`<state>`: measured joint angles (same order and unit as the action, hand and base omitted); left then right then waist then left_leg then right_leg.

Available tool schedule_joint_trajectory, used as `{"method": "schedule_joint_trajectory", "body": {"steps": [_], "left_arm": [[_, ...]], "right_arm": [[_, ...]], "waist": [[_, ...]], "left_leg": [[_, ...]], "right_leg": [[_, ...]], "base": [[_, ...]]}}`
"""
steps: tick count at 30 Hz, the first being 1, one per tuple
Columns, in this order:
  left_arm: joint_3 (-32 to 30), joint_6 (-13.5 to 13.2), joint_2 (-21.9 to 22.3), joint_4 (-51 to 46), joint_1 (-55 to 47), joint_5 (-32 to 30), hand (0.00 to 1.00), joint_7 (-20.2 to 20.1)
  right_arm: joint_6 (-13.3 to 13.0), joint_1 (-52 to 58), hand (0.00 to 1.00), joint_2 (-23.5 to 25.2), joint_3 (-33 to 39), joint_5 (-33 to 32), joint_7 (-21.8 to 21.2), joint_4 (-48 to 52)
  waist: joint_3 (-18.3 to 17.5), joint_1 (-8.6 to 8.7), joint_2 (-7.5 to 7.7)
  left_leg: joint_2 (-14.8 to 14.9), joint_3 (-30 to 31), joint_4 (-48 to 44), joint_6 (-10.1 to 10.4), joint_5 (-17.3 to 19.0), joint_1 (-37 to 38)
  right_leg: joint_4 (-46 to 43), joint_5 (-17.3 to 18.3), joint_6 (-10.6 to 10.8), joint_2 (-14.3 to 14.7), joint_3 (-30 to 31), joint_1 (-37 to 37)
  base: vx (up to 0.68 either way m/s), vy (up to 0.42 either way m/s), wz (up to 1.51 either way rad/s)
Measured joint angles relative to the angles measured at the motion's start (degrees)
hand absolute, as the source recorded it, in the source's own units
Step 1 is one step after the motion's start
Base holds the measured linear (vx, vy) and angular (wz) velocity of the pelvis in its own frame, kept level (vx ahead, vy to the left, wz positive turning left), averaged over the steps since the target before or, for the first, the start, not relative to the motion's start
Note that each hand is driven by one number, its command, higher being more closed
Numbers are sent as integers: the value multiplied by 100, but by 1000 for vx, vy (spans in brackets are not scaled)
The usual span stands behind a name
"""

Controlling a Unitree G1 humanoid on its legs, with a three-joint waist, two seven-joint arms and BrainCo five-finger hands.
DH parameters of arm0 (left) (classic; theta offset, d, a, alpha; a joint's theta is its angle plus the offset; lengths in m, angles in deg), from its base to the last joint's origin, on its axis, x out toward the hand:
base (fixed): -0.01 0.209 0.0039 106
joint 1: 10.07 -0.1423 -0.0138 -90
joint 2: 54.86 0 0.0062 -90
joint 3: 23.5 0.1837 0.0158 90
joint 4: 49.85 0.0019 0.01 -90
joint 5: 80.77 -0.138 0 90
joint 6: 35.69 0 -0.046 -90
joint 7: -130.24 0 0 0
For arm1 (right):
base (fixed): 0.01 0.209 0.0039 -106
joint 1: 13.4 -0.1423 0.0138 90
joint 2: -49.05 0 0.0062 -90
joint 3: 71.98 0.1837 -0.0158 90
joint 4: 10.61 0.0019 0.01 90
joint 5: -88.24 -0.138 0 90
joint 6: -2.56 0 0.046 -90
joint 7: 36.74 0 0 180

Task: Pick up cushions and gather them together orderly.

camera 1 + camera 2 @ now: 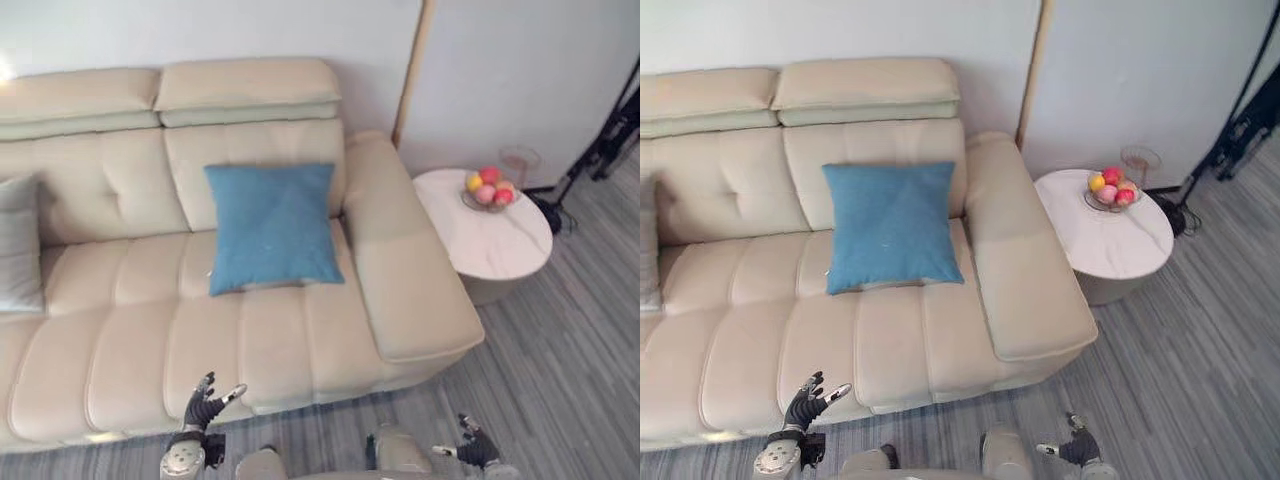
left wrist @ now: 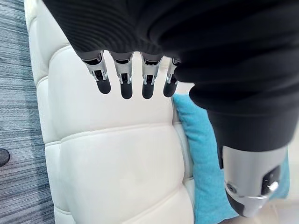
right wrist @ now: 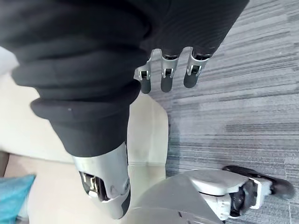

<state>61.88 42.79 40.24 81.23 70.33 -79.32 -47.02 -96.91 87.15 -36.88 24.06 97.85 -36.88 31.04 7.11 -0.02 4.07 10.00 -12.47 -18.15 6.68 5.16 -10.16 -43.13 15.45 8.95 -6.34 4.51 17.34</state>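
Wore black ribbed covers over backs & wrists of left hand & right hand; showed silver fingers w/ dark tips, silver thumbs w/ small screws.

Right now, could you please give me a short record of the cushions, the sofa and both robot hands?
blue cushion: leaning on the sofa backrest, near its right armrest
grey cushion: at the sofa's left end, cut off by the view's edge
cushions gathered: not yet, they lie apart
left robot hand: open, empty, by the seat's front edge
right robot hand: open, empty, over the floor
side table: right of the sofa, bearing a fruit bowl
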Motion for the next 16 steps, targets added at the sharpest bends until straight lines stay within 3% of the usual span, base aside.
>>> {"method": "schedule_joint_trajectory", "body": {"steps": [1, 2, 3, 4, 6, 7, 8, 11, 13, 14, 15, 16], "left_arm": [[10, -1, 144, -23, 64, 3, 0, 6], [103, -1, 329, -103, 65, 11, 0, 0], [145, 0, 359, -102, 99, 11, 0, 5], [280, 5, 463, -108, 118, 16, 0, -12], [280, 4, 513, -117, 109, 23, 0, -13], [276, 3, 507, -134, 134, 22, 0, -11], [266, 2, 495, -140, 178, 22, 0, -10], [258, 2, 490, -126, 169, 18, 0, -21], [260, 4, 491, -121, 179, 12, 0, -25], [260, 4, 490, -117, 176, 6, 0, -31], [234, 15, 374, -66, 236, 5, 0, -25], [235, 15, 341, -62, 234, 4, 0, -27]], "right_arm": [[-3, -153, 0, -43, 22, -26, 16, 60], [-23, -323, 0, -74, 18, -59, 27, 293], [-27, -376, 0, -77, 18, -61, 31, 309], [5, -449, 0, -75, 18, -76, 45, 232], [72, -421, 0, -71, 57, -121, 60, 220], [101, -426, 0, -54, 131, -137, 122, 194], [105, -434, 0, -48, 207, -192, 133, 178], [108, -448, 0, -62, 263, -232, 129, 104], [121, -456, 0, -65, 323, -229, 123, -62], [131, -442, 0, -84, 409, -228, 119, -95], [150, -452, 0, 8, 479, -228, 111, -253], [155, -451, 0, 9, 485, -229, 111, -267]], "waist": [[42, -127, -167], [136, -251, -356], [217, -231, -397], [285, -172, -549], [290, -58, -537], [292, -57, -532], [300, -80, -504], [292, -69, -505], [262, -58, -554], [163, -6, -743], [184, 62, -608], [174, 74, -601]], "left_leg": [[123, -4, 28, 77, -136, -188], [342, -33, 177, 141, -396, -447], [346, -4, 190, 164, -473, -465], [422, 145, 478, 226, -806, -457], [411, 132, 720, 198, -999, -392], [355, 73, 327, -2, -750, -431], [292, 38, 11, -165, -513, -448], [157, -54, -608, -341, 126, -129], [45, -48, -127, -281, 317, 254], [-11, -24, 715, -95, 415, 572], [-118, -30, 1014, -46, 311, 642], [-139, -26, 1061, -39, 245, 639]], "right_leg": [[515, 38, -61, 159, -44, -29], [1055, 197, -464, 297, -237, -52], [1071, 107, -602, 329, -271, -12], [1116, -17, -776, 449, -471, 1], [1303, -188, -949, 410, -697, 14], [1513, -321, -1082, 393, -753, 22], [1686, -451, -1111, 355, -758, -4], [2183, -852, -1054, 274, -784, 6], [2381, -963, -944, 268, -838, -8], [2504, -1038, -833, 342, -949, 12], [2617, -1179, -749, 257, -938, -15], [2736, -1291, -702, 229, -947, -66]], "base": [[-241, -253, -26], [-204, -199, -30], [-352, -240, 6], [-251, -145, 32], [-282, -154, 52], [-252, -121, 42], [-191, -86, 15], [-173, -11, 6], [-141, 84, 17], [-141, 100, 40], [-105, 89, 43], [-65, 36, 25]]}}
